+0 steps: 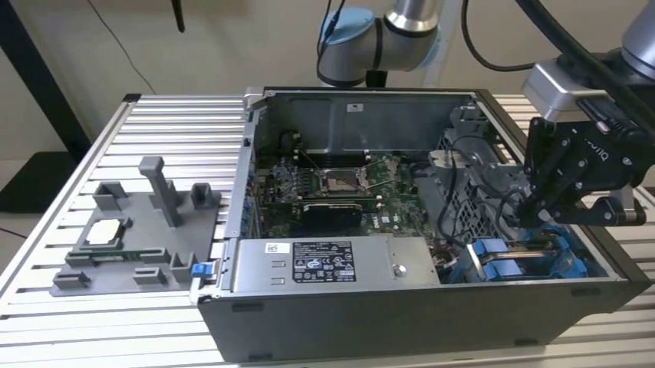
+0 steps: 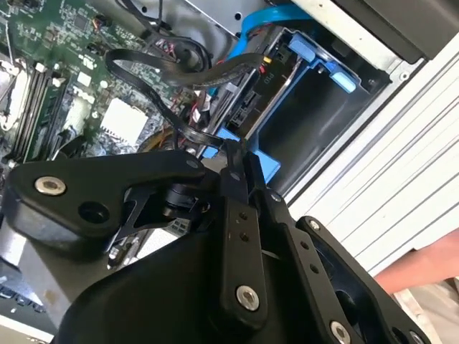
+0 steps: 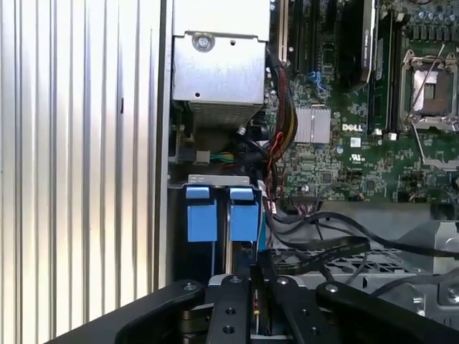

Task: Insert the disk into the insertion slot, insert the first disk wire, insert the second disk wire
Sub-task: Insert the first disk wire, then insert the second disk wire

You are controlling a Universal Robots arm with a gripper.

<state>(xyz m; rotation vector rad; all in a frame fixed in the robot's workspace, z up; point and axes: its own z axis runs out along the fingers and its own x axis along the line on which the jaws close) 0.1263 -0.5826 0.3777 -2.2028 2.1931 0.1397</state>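
My gripper [image 1: 534, 218] hangs over the corner of the open computer case at the exterior view's right, just above the insertion slot [image 1: 573, 257] with its blue rails. The blue carrier of the disk [image 3: 215, 215] sits in that slot, and the disk's body is mostly hidden. In both wrist views the black fingers [image 2: 240, 215] are drawn together at the gripper [image 2: 240, 154] tip. They pinch the end of a flat black disk wire [image 2: 183, 129] that loops back over the motherboard. The gripper [image 3: 256, 276] tip is close beside the blue tabs.
The perforated metal cage [image 1: 481, 184] and loose black cables [image 3: 323, 244] crowd the space beside the slot. The power supply [image 1: 327, 261] lies along the case's near wall. A grey fixture tray [image 1: 133, 238] stands on the slatted table. A person's hand [image 2: 423, 269] rests outside the case.
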